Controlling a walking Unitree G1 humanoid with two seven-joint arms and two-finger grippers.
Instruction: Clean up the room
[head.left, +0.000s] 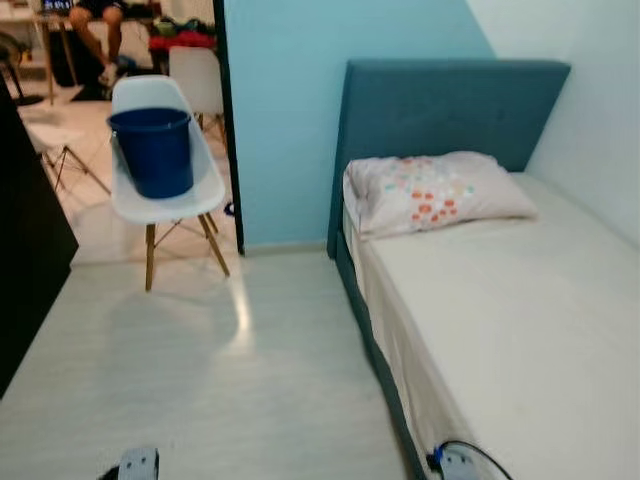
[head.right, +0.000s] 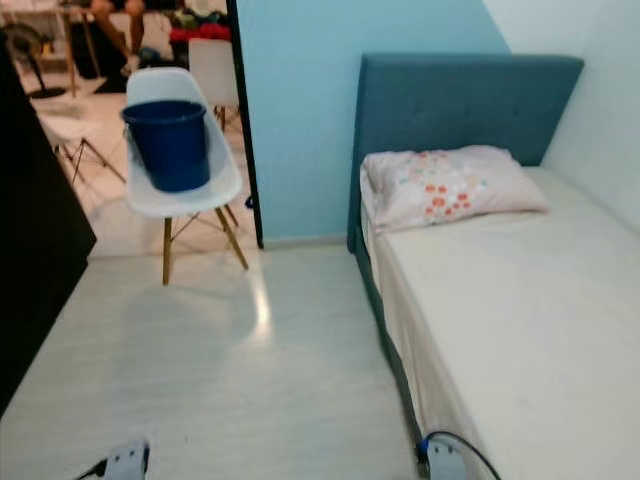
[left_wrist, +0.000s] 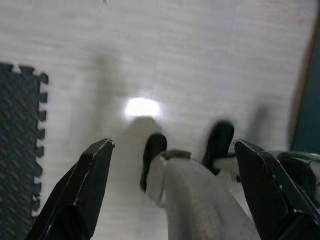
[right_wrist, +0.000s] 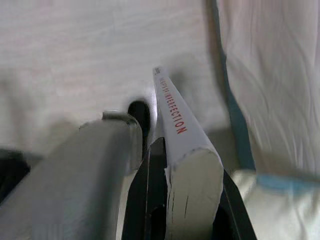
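The right gripper is hanging low beside the bed, its black fingers closed tight on a white book that is sticking out past the fingertips — red lettering is running along the spine, though blur is leaving it only partly readable. The book is sitting over the pale floor, just beside the bed's blue base and cream sheet. The left gripper is hanging over the same floor with its two fingers spread wide and nothing between them; a dark foam mat with a toothed edge is lying on the floor nearby.

Ahead, the bed is running along the right side of the room, with a teal headboard at the far end and a dotted pillow lying against it. On the far left, a white chair on wooden legs is standing by the doorway, carrying a blue bucket on its seat. Beyond the doorway, a person's legs are showing — seated at a table.
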